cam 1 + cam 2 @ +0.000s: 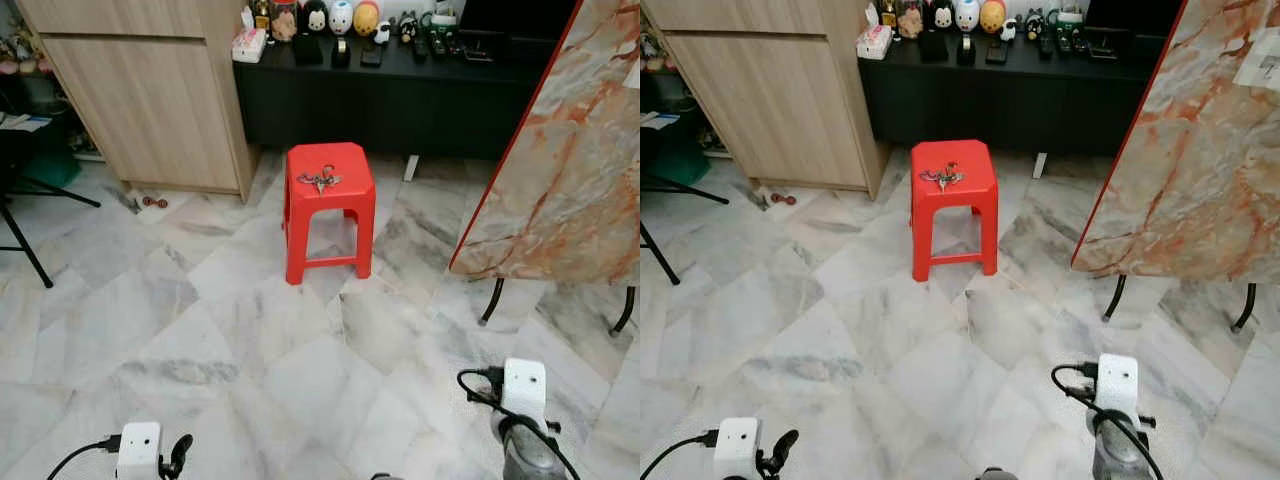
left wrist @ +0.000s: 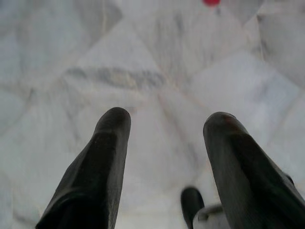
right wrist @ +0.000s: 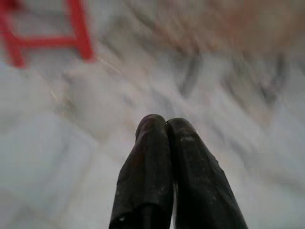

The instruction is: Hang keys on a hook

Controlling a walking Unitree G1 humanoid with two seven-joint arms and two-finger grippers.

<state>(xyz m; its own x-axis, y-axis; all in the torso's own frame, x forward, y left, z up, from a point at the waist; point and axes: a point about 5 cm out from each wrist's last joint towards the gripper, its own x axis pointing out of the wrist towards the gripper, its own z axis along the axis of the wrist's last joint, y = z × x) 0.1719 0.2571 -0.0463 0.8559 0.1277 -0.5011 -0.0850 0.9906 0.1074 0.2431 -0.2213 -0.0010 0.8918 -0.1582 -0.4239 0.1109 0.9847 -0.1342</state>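
Both my arms hang low over the marble floor (image 1: pixel 200 330): left tool (image 2: pixel 164 121) with its fingers spread apart and nothing between them, right tool (image 3: pixel 164 123) with fingers pressed together, empty. Ahead, well apart from both, the keys (image 1: pixel 320 180) lie on top of a red stool (image 1: pixel 329 205), which stands on the floor between a wooden cabinet (image 1: pixel 150 100) and a marble-patterned table (image 1: pixel 570 170), with a black sideboard (image 1: pixel 400 100) behind carrying small figurines.
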